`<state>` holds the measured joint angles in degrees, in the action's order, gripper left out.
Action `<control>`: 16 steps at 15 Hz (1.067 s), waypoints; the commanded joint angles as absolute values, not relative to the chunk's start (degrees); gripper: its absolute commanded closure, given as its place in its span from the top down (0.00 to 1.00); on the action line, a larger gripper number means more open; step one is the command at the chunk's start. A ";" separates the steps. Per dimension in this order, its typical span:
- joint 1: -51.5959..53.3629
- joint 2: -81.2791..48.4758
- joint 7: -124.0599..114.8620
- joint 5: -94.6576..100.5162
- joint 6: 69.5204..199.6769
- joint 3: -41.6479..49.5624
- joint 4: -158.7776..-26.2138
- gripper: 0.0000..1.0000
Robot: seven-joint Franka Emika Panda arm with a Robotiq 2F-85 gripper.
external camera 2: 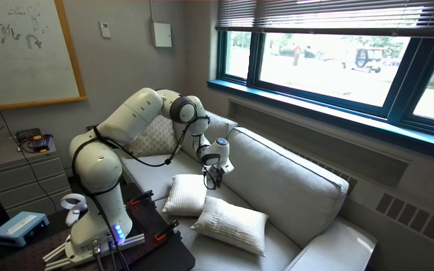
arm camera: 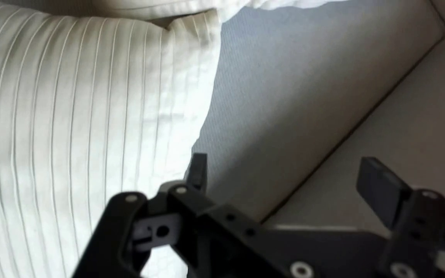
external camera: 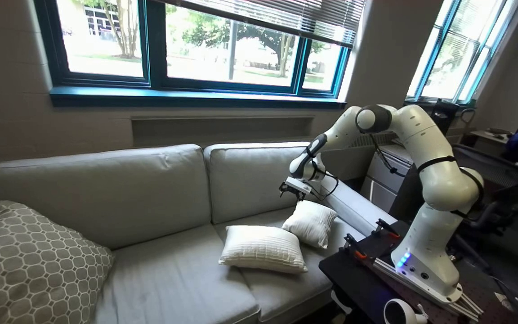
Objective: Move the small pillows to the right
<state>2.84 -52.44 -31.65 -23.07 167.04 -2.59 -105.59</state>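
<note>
Beside the backrest (external camera: 254, 180), near one end of the sofa (external camera: 160, 274), my gripper (arm camera: 284, 170) hangs with its fingers (arm camera: 197, 170) spread wide and nothing pinched; only sofa fabric shows through the gap. In the wrist view one of them overlaps the rim of the armrest-side pillow (arm camera: 91, 100) while its mate stands out toward the backrest, so I judge the gripper is turned to straddle that rim. Whether it touches cloth, I cannot tell.

I read "right" as toward the armrest (external camera 2: 337, 241), which stands on that side in both exterior views. That would explain why the two small pillows sit together here, well apart from the grey patterned pillow (external camera: 38, 265). The armrest-side pillow is the closer to the sofa's end; the seam-side pillow (external camera: 263, 249) rests across the seat seam (external camera: 249, 288), and the two meet at a corner. I call the task not yet done, with the armrest-side pillow still to be gripped and moved. When I grip, I want a deep fold rather than the thin rim, since plump cloth could slip out.

Clamps (external camera: 355, 246) bite the edge of the dark table (external camera: 340, 265), presumably so the base (external camera: 425, 261) holds firm when I reach this far. Black straps (external camera: 436, 162) tie the cable (external camera 2: 168, 161) to the robot arm (external camera 2: 134, 116), likely to keep it from snagging a pillow.
</note>
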 commanded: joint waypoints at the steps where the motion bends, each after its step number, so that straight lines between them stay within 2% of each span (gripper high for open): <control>1: 11.55 -62.72 -37.79 -19.74 158.67 5.71 -91.34 1.00; 4: 14.87 -69.55 -43.70 -16.59 151.25 9.56 -82.26 1.00; 9: 12.38 -76.69 -47.83 -13.58 136.51 8.09 -70.80 1.00; 16: 8.50 -78.04 -50.92 -11.42 116.76 7.37 -65.70 1.00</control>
